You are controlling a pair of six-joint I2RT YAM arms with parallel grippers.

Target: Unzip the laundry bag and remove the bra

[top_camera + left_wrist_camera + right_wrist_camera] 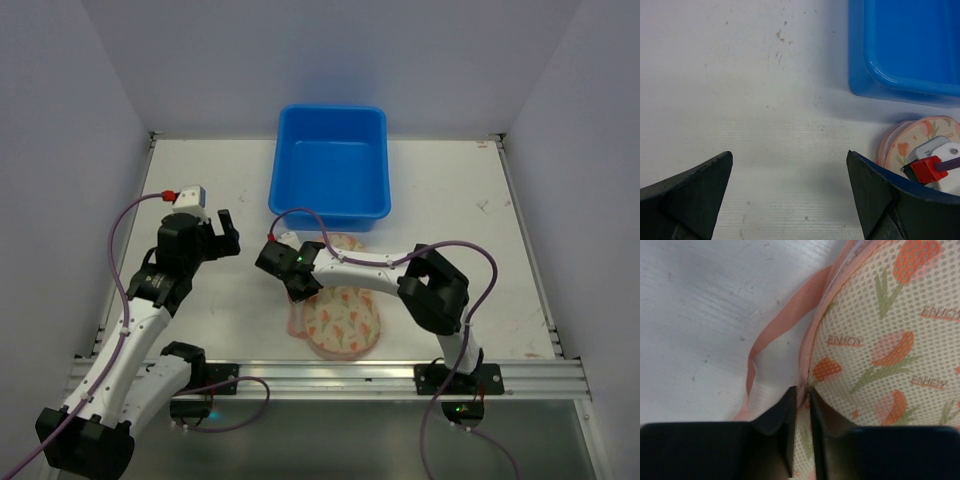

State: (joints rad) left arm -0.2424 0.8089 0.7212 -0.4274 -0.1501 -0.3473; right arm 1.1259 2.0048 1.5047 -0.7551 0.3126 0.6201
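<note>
Laundry bag (880, 340): likely light, limp mesh; you grip its pink zipper edging (807, 352), where your right gripper (801, 405) pinches shut, left gripper (790, 165) splayed empty.

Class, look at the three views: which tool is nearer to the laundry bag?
Right. The right tool sits at the laundry bag's pink edging, nearly shut around it. The left tool hangs open over the table, left of the bag, apart from it.
</note>
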